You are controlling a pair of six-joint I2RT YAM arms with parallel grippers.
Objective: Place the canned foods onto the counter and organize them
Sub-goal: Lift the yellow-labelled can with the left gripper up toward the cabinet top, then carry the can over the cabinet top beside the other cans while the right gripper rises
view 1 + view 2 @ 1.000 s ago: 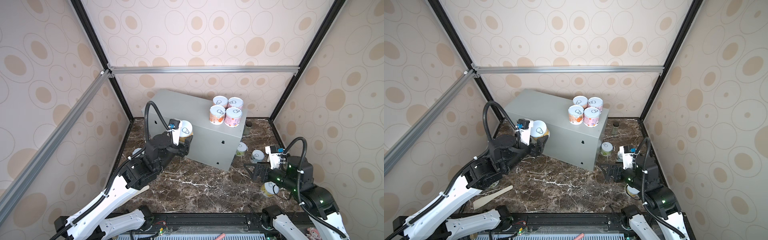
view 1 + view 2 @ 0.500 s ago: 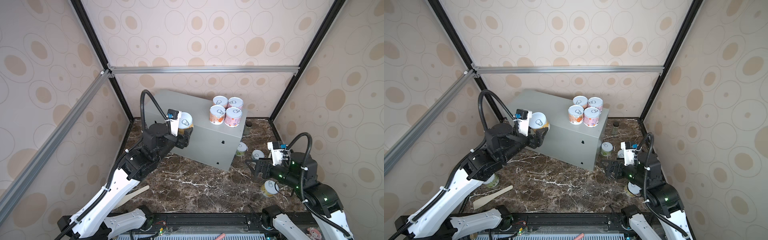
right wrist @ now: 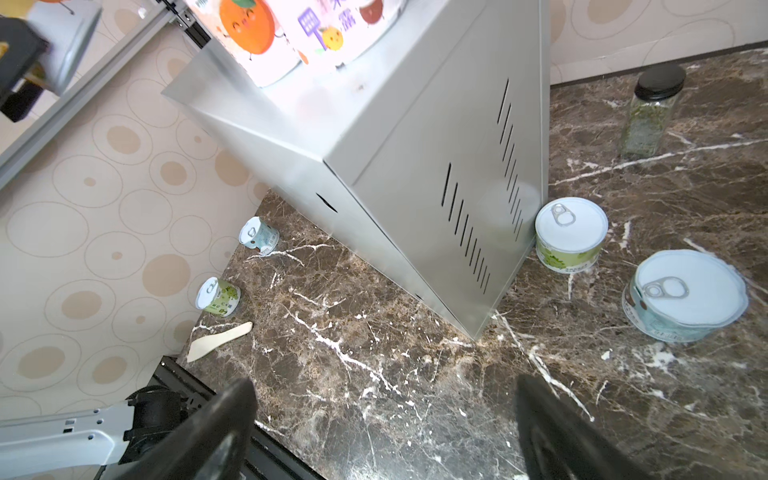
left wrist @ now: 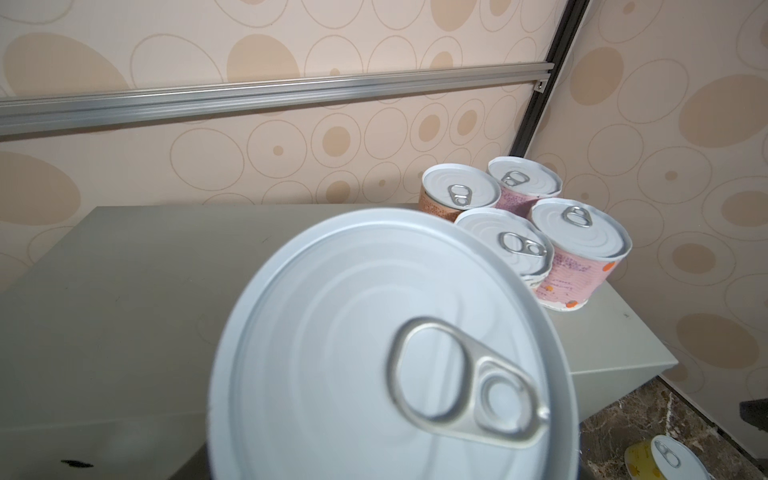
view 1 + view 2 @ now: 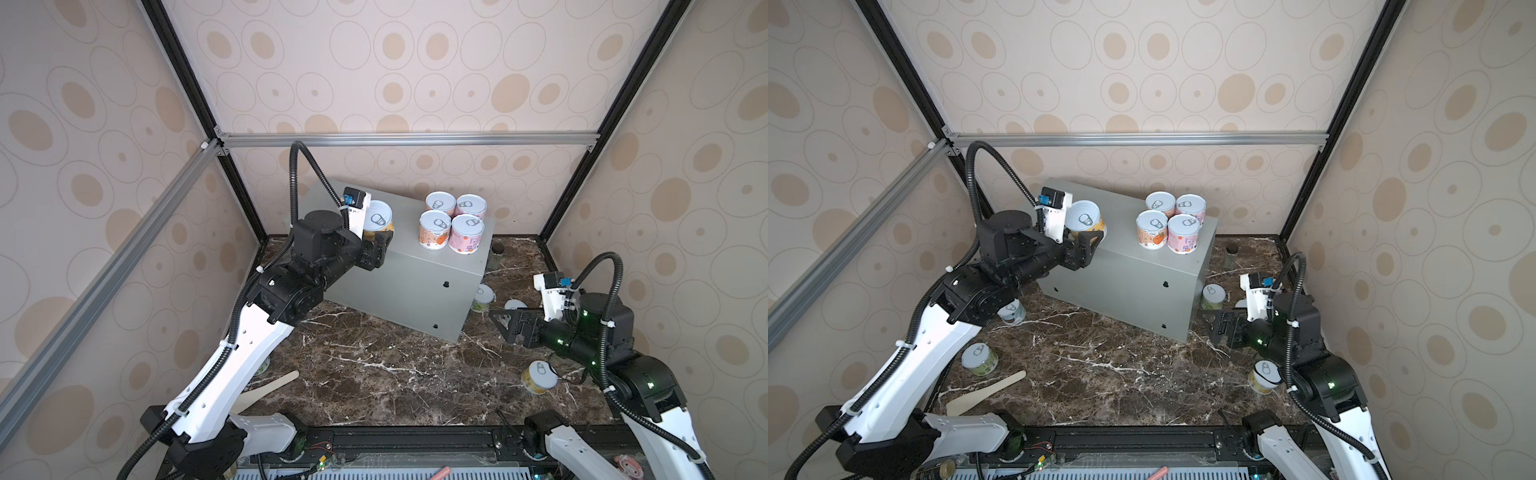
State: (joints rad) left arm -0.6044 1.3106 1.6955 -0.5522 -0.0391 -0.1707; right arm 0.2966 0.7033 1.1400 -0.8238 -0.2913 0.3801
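In a top view the left gripper [image 5: 380, 243] pinches a yellow-orange tin [image 5: 377, 217] by its sides, lid up, over the 9 o'clock half of the counter [image 5: 415, 286]. The tin's base is clear of the top. Four tins [image 5: 453, 217] stand packed in a square at the counter's 3 o'clock end. If the jaws let go while the tin is raised or tilted, it could well roll off the front edge onto the marble floor [image 5: 374, 374]. A hard push toward the square could shove those tins off the far corner.

In a top view the right gripper [image 5: 1223, 328] hangs spread and empty, low at the counter's 4 o'clock. A yellow tin [image 5: 1265, 376] sits near that arm at 5 o'clock, where a swing might clip it. Two more tins [image 5: 1012, 311] wait at 8 o'clock, close under the left arm, and a careless pull-back could knock them over.

In the left wrist view the held tin's lid fills the lower middle of the picture and hides the jaws, the tin's base and the counter edge below. The drop height therefore cannot be read here, and a misjudged height is the likeliest cause of a bad release.

In the right wrist view the fingers [image 3: 216, 428] stand wide apart over bare marble with nothing between them. A green tin [image 3: 569, 237] sits hard against the counter's corner, and a pale teal tin [image 3: 685, 295] is near it. A finger squeezed between the green tin and the wall may jam or tip it. A glass jar [image 3: 652, 112] beyond could be toppled by an overreach.
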